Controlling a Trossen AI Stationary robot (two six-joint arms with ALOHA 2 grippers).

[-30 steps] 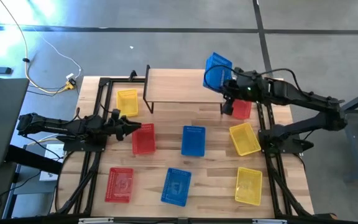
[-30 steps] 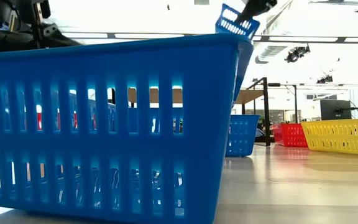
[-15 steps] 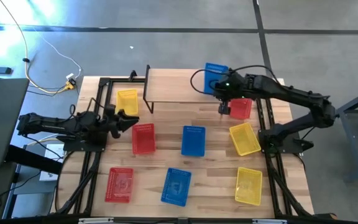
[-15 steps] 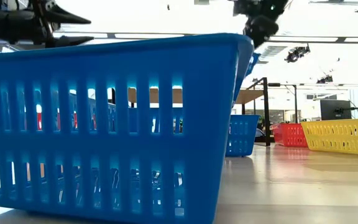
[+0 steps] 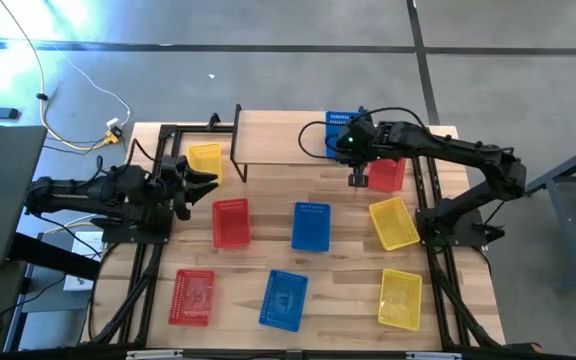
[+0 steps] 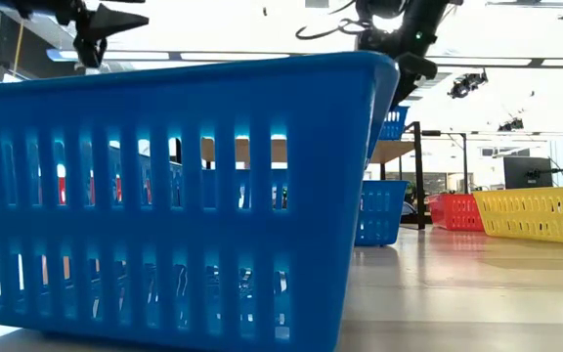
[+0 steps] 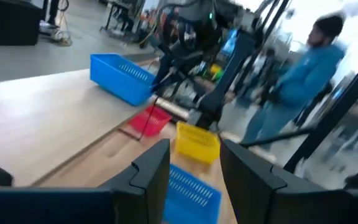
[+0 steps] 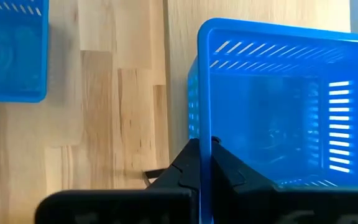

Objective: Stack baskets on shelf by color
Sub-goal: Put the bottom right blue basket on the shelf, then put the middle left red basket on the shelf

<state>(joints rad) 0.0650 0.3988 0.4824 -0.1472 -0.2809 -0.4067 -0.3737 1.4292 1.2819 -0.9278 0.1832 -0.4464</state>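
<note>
A blue basket is at the right end of the shelf, a light plank on black legs at the table's far side. My right gripper is shut on the basket's wall. From the left wrist view the basket looks level, down on the plank. My left gripper hangs open and holds nothing, high over the table's left side between a yellow basket and a red basket. It points toward the table's right. My right gripper pinches the blue basket's near side wall at its rim, one finger inside the basket and one outside. The fingers slant down from the table's near right side. The basket sits level, open side up, its bottom at the shelf's plank.
Loose on the table lie a blue basket, a red basket, two yellow baskets, a red basket and a blue basket. The shelf's left and middle are bare.
My right gripper has gone down and toward the table's left with the blue basket. The basket stood tipped up above the shelf's right end and has come down level onto the plank. My left gripper has risen from beside the red basket, rolled, and drawn back a little toward the left, still open.
</note>
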